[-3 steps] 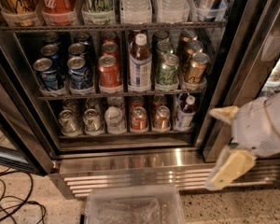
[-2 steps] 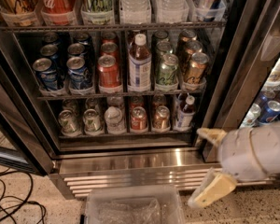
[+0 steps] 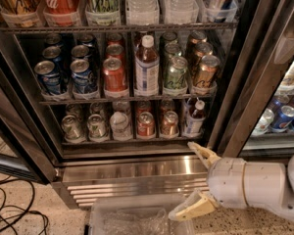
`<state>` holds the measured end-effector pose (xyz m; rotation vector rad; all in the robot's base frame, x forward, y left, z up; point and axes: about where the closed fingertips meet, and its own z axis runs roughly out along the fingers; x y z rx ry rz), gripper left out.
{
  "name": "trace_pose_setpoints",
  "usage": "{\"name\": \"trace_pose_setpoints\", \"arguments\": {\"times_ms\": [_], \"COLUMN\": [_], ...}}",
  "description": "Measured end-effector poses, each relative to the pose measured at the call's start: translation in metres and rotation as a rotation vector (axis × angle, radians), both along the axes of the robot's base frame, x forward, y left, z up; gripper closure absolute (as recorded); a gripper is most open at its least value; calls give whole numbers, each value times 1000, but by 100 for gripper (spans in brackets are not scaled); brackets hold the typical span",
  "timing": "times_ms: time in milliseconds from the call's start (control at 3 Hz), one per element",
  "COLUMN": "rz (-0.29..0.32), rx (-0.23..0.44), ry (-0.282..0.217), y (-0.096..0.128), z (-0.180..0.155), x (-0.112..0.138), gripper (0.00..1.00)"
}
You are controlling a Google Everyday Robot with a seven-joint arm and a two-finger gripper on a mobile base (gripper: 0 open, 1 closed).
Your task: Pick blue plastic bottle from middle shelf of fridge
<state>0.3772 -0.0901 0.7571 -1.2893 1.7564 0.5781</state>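
1. Nearest, along the bottom edge: clear plastic bin (image 3: 132,218) on the speckled floor, dark cables (image 3: 12,204) coiled off to its left.
2. Just above the bin's right end: gripper (image 3: 197,181) on a white arm (image 3: 255,182) reaching in from the right. Fingers spread wide, holding nothing; upper fingertip up by the cooler's sill, lower one down at the bin's right end.
3. Behind that: ribbed steel grille (image 3: 132,182) at the base of the fridge (image 3: 237,77).
4. Inside, low: rack of small silver-topped cans (image 3: 110,124), small white-capped dark bottle (image 3: 195,116) at its right end.
5. One level up, on the middle shelf (image 3: 122,100): blue plastic bottle (image 3: 147,65), upright, untouched, between a red can (image 3: 114,75) on its left and a green can (image 3: 175,74) on its right, well apart from the gripper.
6. Highest, at the top edge: clear ribbed water bottles (image 3: 142,1) among tall cans.
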Motion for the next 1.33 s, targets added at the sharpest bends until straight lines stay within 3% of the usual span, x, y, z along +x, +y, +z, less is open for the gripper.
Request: {"name": "trace_pose_setpoints", "arguments": {"times_ms": [333,667,1000,1333], "rz": [-31,-110,-154,-154], "rx": [-8,-68,-91,-91], "ry": [-111,-190,-214,-214], "y": [27,40,33,33], "z": [1,3,5,5], "x": [11,30,41,41], "gripper": [0,0,0,0]}}
